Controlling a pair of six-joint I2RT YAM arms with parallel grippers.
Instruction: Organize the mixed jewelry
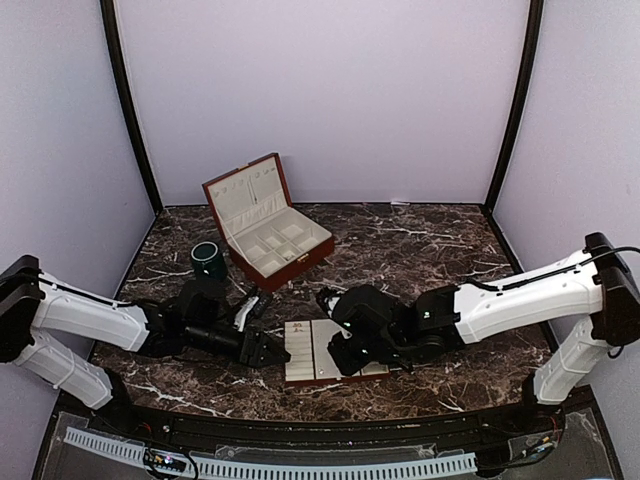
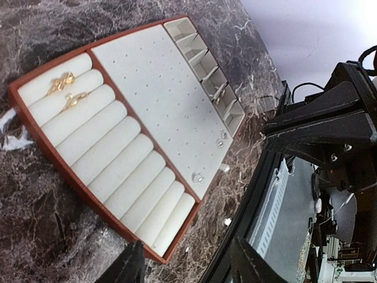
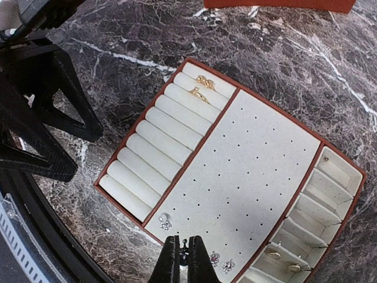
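gold rings [image 3: 201,88] lengthwise along tray [image 3: 253,159] grooves, pale studs [image 3: 165,221] on panel

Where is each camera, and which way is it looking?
Top external: above and behind, looking down at the table; left arm and right arm show.
Left wrist: on the left arm, facing the tray; left gripper shows.
Right wrist: on the right arm, looking down at the tray; right gripper shows.
Shared: both wrist views show the tray's gold rings.
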